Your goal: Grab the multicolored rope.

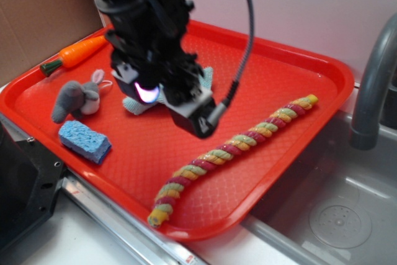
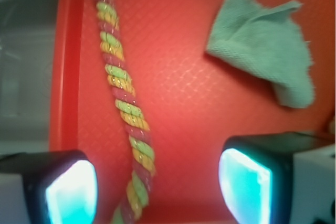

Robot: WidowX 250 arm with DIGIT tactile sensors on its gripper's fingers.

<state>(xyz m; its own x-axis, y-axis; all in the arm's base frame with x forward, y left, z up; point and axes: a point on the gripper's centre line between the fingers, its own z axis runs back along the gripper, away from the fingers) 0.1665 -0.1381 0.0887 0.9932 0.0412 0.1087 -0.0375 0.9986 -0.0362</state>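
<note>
Here the pincer hangs over the red tray with its two pads set wide apart and nothing gripped between them. In the wrist view, one glowing pad sits at the lower left and the other at the lower right, with bare tray floor showing across most of the gap. The multicolored rope passes into that gap close to the left pad, but I cannot tell whether it touches the pad. In the exterior view the pincer shows below the black arm body, which is above the middle of the tray.

Relative to the tray, the rope lies stretched along the side nearest the sink, running almost the whole length of that side, just inside the raised rim. Its pink-red, yellow and pale green strands spiral along it, and each end is yellow.

A pale green cloth lies crumpled on the tray floor, well apart from the rope. A small grey stuffed rabbit sits toward the tray's opposite side, and a blue sponge lies near it at the tray's front edge. An orange carrot lies across the tray's far rim. A grey faucet rises beside the tray, over the sink.
</note>
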